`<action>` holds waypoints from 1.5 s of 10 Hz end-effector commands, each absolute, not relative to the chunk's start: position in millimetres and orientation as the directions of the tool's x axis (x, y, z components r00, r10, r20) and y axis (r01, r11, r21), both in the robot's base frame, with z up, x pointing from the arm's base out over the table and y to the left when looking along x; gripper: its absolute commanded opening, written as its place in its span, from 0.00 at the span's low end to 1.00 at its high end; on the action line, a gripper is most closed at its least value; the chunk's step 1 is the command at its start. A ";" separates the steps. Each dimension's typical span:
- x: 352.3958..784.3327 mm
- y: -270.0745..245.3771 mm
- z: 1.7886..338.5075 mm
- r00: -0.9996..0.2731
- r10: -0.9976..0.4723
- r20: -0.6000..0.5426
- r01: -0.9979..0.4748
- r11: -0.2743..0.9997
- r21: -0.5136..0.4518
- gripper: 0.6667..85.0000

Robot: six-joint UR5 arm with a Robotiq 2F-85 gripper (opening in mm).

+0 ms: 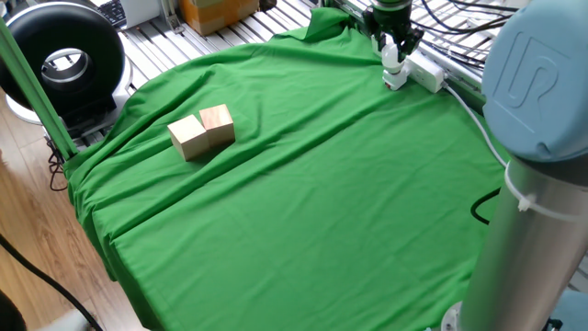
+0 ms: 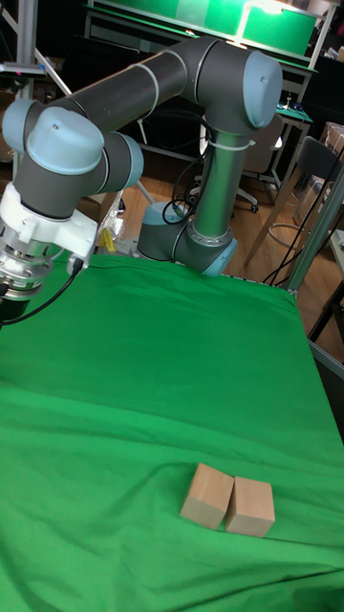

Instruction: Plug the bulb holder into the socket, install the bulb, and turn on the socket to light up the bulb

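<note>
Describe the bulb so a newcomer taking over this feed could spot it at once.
Start at the green cloth and go to its far right corner, where the long white power strip lies. At the strip's near end, the black two-finger gripper closes on a small white bulb with a rounded top. Unlike the flat strip, it stands upright.

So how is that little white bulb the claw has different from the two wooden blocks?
The bulb is white and rounded, while the wooden blocks are tan and square-edged. The bulb looks smaller than either block. It stands upright at the far edge of the green cloth, over the white socket, with the claw around it; the blocks lie untouched, side by side, nearer the cloth's left side.
</note>
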State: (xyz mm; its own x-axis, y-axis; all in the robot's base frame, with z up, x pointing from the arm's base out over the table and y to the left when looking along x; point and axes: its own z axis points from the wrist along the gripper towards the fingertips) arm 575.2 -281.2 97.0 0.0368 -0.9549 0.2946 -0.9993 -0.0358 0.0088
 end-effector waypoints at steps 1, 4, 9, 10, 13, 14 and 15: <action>573.5 -282.6 98.3 -0.016 -0.955 0.296 -1.000 0.015 -0.007 0.36; 568.8 -285.3 99.5 -0.054 -0.950 0.307 -0.998 0.056 -0.003 0.22; 570.2 -291.6 100.8 -0.138 -0.936 0.324 -0.990 0.135 -0.034 0.06; 571.0 -294.6 101.8 -0.147 -0.931 0.335 -0.989 0.142 -0.042 0.01; 573.6 -295.2 102.7 -0.203 -0.921 0.334 -0.979 0.190 -0.073 0.00; 573.5 -295.6 103.2 -0.227 -0.915 0.333 -0.974 0.212 -0.083 0.00; 575.3 -295.9 103.8 -0.253 -0.910 0.328 -0.967 0.233 -0.100 0.00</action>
State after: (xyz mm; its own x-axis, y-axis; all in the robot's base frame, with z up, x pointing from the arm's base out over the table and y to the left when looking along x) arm 572.9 -295.7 102.7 -0.1902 -0.9206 0.3409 -0.9817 0.1783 -0.0662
